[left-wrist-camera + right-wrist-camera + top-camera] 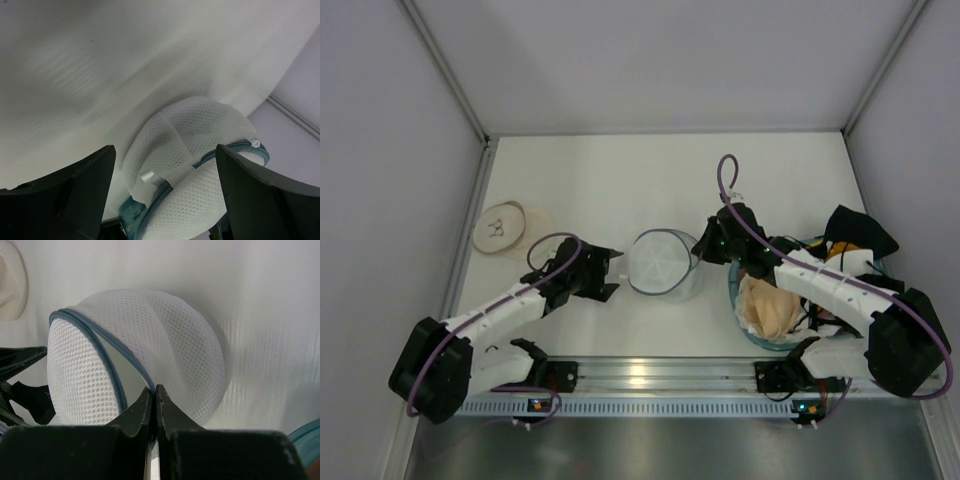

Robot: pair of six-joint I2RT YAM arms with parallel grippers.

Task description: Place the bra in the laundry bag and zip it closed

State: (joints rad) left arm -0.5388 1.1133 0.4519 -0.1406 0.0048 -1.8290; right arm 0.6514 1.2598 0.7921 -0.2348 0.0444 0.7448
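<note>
Right claw [153, 401]: clenched on rim of round white mesh laundry bag [663, 262]
Left claw [164, 165]: released, at its 9 o'clock
Risk: rim slips out (thin pinch), bag topples

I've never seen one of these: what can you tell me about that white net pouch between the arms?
The laundry bag is a small round pouch of translucent white mesh with blue-grey zip trim, standing on the white table. Its zip edge looks parted where the right fingers pinch the rim. The left fingers are spread open at its other side; contact is unclear.
</note>
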